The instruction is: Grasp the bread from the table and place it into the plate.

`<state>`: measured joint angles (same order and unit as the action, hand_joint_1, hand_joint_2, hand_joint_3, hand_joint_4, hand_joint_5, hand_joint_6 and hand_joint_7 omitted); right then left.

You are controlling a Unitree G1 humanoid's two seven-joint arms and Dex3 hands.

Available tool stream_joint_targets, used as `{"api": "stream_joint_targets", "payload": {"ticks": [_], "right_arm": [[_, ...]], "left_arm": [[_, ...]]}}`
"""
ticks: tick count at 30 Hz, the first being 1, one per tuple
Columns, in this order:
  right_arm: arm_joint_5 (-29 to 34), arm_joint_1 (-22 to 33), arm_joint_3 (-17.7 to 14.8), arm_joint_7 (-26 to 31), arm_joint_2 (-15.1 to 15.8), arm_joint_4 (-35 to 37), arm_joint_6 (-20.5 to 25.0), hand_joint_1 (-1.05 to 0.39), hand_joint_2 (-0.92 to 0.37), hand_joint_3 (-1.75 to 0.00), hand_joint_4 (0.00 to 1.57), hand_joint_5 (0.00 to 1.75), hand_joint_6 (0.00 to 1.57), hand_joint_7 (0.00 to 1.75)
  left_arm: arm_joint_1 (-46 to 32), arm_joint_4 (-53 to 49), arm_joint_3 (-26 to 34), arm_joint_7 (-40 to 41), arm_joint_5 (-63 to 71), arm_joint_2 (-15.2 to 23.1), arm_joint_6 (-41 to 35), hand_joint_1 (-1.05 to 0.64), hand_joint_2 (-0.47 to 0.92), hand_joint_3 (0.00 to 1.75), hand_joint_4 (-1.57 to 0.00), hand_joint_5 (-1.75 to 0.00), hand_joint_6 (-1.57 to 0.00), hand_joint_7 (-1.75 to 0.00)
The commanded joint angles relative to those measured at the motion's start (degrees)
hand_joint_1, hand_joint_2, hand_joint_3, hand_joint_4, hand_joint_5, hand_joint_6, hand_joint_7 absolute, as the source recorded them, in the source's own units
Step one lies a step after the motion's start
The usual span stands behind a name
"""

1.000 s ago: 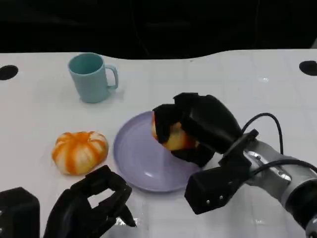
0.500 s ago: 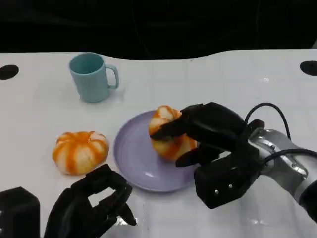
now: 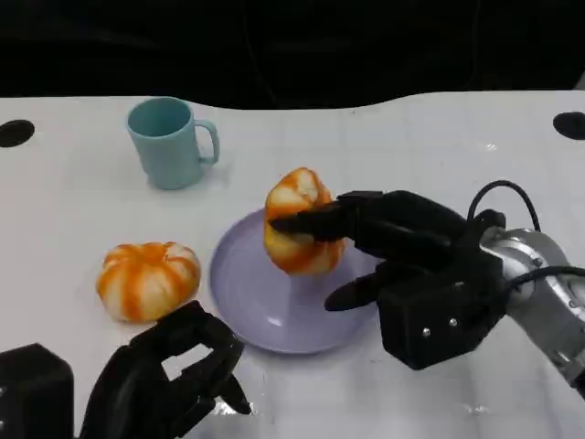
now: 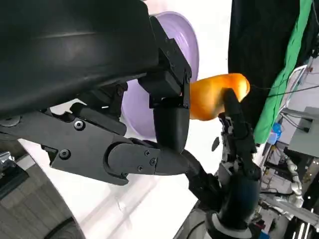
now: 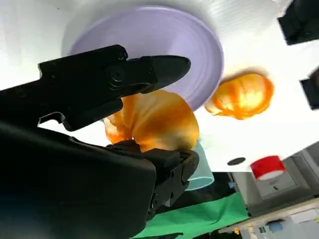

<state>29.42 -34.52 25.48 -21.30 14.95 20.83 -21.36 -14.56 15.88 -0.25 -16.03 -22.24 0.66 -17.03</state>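
Observation:
An orange-and-white bread roll [image 3: 297, 219] hangs tipped on its edge against a finger of my right hand, above the lilac plate [image 3: 256, 306]. My right hand [image 3: 402, 242] reaches in from the right with its fingers spread. One finger lies across the roll's front, and the thumb hangs apart over the plate's right rim. In the right wrist view the roll [image 5: 154, 122] sits between the spread fingers of my right hand [image 5: 99, 144], above the plate [image 5: 164, 45]. My left hand [image 3: 169, 380] rests near the front edge, fingers curled in and holding nothing. The left wrist view shows that hand [image 4: 149, 134], the roll [image 4: 217, 94] and the plate [image 4: 185, 42].
A second orange-and-white roll [image 3: 146, 279] lies on the table left of the plate. A teal mug [image 3: 169, 142] stands at the back left. Black round holes [image 3: 14, 133] mark the table's far corners. White table surface spreads to the right.
My right hand has loosened its grip on the roll, spread its fingers and turned, rising a little. The roll now hangs higher above the plate, against one finger.

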Motion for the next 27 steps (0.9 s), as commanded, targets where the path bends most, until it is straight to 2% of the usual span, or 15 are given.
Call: {"api": "stream_joint_targets", "payload": {"ticks": [1,5,6,7,9,12,14,15,17,18,21,24,27], "right_arm": [[-1.1,0.8,-1.0,-1.6,1.4,-3.1,1.4,-0.79,-0.92,-0.28,0.12,0.25,0.15,0.00],[-0.6,0.6,-0.9,0.8,1.3,-2.1,-1.7,-0.77,-0.92,-0.28,0.37,0.37,0.15,0.00],[-0.5,0.6,-1.0,1.3,1.1,-1.9,-2.1,-0.77,-0.92,-0.26,0.54,0.41,0.15,0.00],[-0.6,0.7,-1.0,1.7,0.9,-1.7,-2.3,-0.76,-0.92,-0.24,0.61,0.41,0.15,0.00],[-1.0,0.9,-1.2,2.8,0.2,-1.2,-2.7,-0.74,-0.92,-0.20,0.86,0.36,0.14,0.00],[-1.2,0.9,-1.3,4.1,-0.3,-0.7,-3.1,-0.72,-0.92,-0.15,1.03,0.42,0.14,0.00],[-1.1,0.9,-1.3,4.8,-0.5,-0.4,-3.3,-0.71,-0.92,-0.14,0.98,0.71,0.14,0.00],[-1.0,0.9,-1.2,5.1,-0.6,-0.2,-3.6,-0.70,-0.92,-0.14,0.90,0.91,0.17,0.01],[-0.3,0.5,-0.8,5.3,-0.2,0.0,-4.1,-0.69,-0.92,-0.15,0.79,1.08,0.23,0.03],[0.3,0.3,-0.6,5.2,0.0,0.0,-4.1,-0.70,-0.92,-0.19,0.63,1.05,0.25,0.04],[0.9,0.4,-0.7,5.7,-0.1,-0.2,-3.9,-0.71,-0.92,-0.21,0.41,1.06,0.32,0.05],[0.9,0.7,-0.9,6.2,-0.2,-0.4,-3.8,-0.71,-0.92,-0.20,0.26,1.07,0.33,0.04],[0.5,2.0,-1.9,8.0,0.3,-1.3,-4.9,-0.68,-0.92,-0.19,0.29,1.08,0.39,0.07]], "left_arm": [[-0.2,0.0,0.2,0.5,0.3,0.5,0.2,-0.55,0.92,0.31,-0.72,-1.75,-0.72,-1.44],[-0.2,-0.1,0.2,0.3,0.4,0.5,0.4,-0.55,0.92,0.31,-0.72,-1.75,-0.72,-1.44],[-0.2,-0.1,0.2,0.3,0.4,0.5,0.5,-0.54,0.92,0.32,-0.72,-1.75,-0.72,-1.45],[-0.2,-0.1,0.2,0.3,0.3,0.4,0.5,-0.54,0.92,0.32,-0.72,-1.75,-0.72,-1.45],[-0.2,0.0,0.3,0.3,0.2,0.4,0.3,-0.54,0.92,0.32,-0.72,-1.75,-0.71,-1.45],[-0.1,0.0,0.3,0.4,0.2,0.4,0.2,-0.53,0.92,0.33,-0.72,-1.75,-0.70,-1.45],[0.0,0.1,0.2,0.5,0.3,0.4,0.1,-0.53,0.92,0.33,-0.72,-1.75,-0.70,-1.45],[0.1,0.0,0.3,0.5,0.3,0.4,0.1,-0.54,0.92,0.32,-0.72,-1.75,-0.70,-1.45],[0.1,-0.1,0.3,0.4,0.3,0.5,0.3,-0.54,0.92,0.32,-0.72,-1.75,-0.70,-1.45],[0.1,-0.1,0.3,0.3,0.2,0.4,0.3,-0.54,0.92,0.32,-0.72,-1.75,-0.70,-1.45],[0.1,0.0,0.4,0.5,0.2,0.5,0.0,-0.53,0.92,0.32,-0.71,-1.74,-0.70,-1.45],[0.0,0.0,0.3,0.3,0.3,0.5,0.3,-0.53,0.92,0.32,-0.71,-1.74,-0.70,-1.45],[-0.1,0.0,0.2,0.5,0.4,0.3,0.4,-0.53,0.92,0.32,-0.71,-1.75,-0.70,-1.45]]}}
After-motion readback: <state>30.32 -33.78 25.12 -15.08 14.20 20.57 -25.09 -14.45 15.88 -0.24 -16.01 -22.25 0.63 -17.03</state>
